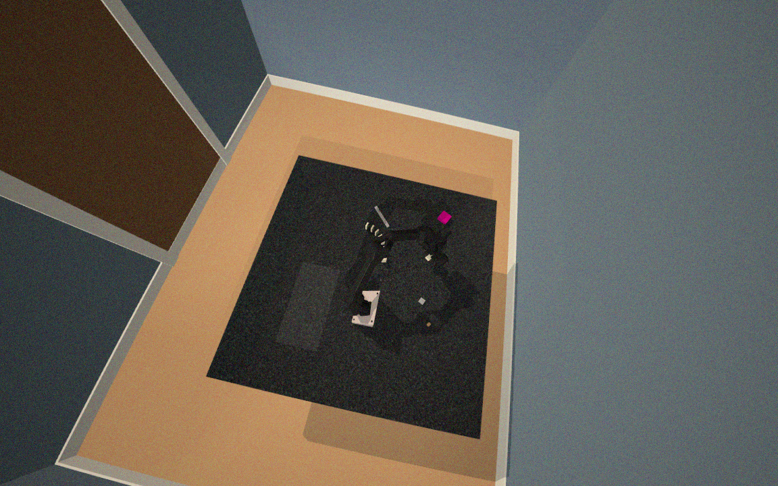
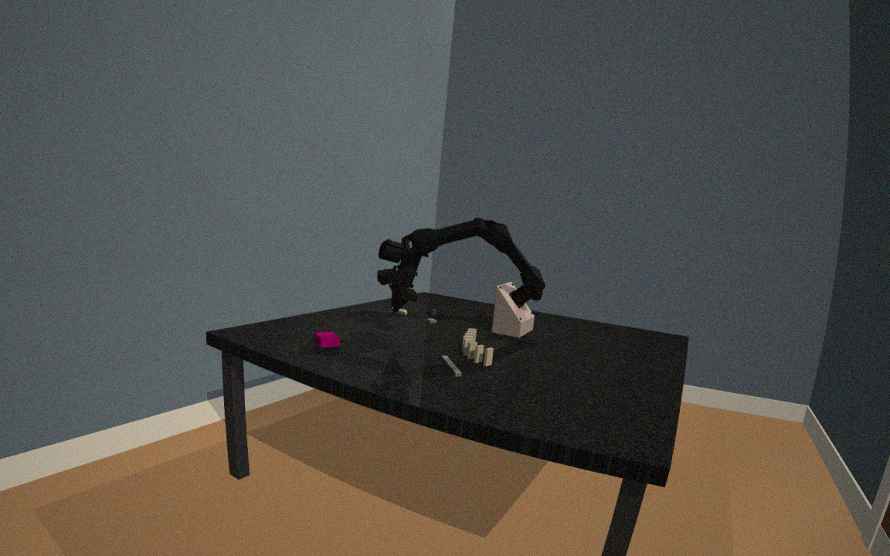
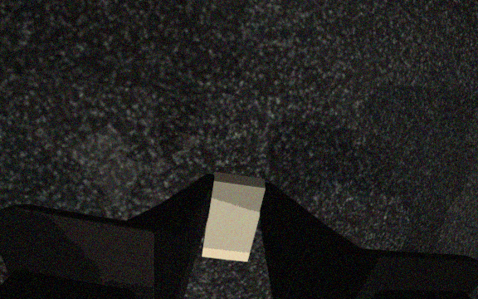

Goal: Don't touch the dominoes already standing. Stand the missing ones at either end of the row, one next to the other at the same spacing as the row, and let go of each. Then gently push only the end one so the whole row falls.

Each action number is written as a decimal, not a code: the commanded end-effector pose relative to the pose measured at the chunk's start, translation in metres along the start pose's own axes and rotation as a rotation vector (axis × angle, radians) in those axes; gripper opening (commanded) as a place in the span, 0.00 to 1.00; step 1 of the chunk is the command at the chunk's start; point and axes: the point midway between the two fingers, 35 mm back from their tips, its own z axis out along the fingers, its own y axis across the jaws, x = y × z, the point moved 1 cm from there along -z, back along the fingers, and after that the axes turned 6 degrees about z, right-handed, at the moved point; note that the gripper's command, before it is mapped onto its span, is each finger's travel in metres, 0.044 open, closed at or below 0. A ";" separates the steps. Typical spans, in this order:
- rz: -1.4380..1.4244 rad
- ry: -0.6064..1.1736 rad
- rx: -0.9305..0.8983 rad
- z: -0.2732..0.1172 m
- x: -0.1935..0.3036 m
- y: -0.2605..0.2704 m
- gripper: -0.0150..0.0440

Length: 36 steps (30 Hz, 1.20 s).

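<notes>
My gripper (image 2: pixel 397 310) (image 3: pixel 237 186) is shut on a cream domino (image 1: pixel 428 257) (image 2: pixel 402 312) (image 3: pixel 232 224). The domino's broad face is turned to the wrist camera, and dark table top shows beyond it. My gripper holds it well away from the row, on the side of the magenta block. Several cream dominoes (image 2: pixel 488 357) (image 1: pixel 367 225) stand in a curved row between the arm's base and the grey strip. In the top view the dark arm and its shadow make part of the row hard to see. The row is not visible in the wrist view.
A magenta block (image 1: pixel 444 217) (image 2: pixel 327 339) lies toward one table edge. A grey strip (image 1: pixel 381 216) (image 2: pixel 451 365) lies beside the row. A small grey block (image 1: pixel 421 300) (image 2: pixel 431 320) and a small orange-brown block (image 1: pixel 428 324) lie farther back. The pale arm base (image 1: pixel 374 309) (image 2: pixel 511 317) stands behind the row.
</notes>
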 end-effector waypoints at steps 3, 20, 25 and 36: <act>0.002 -0.060 0.034 0.016 -0.002 -0.004 0.44; 0.002 -0.288 0.090 0.046 -0.011 -0.011 0.44; 0.005 -0.358 0.097 0.051 -0.012 -0.011 0.44; 0.016 -0.515 0.096 0.057 -0.010 -0.011 0.44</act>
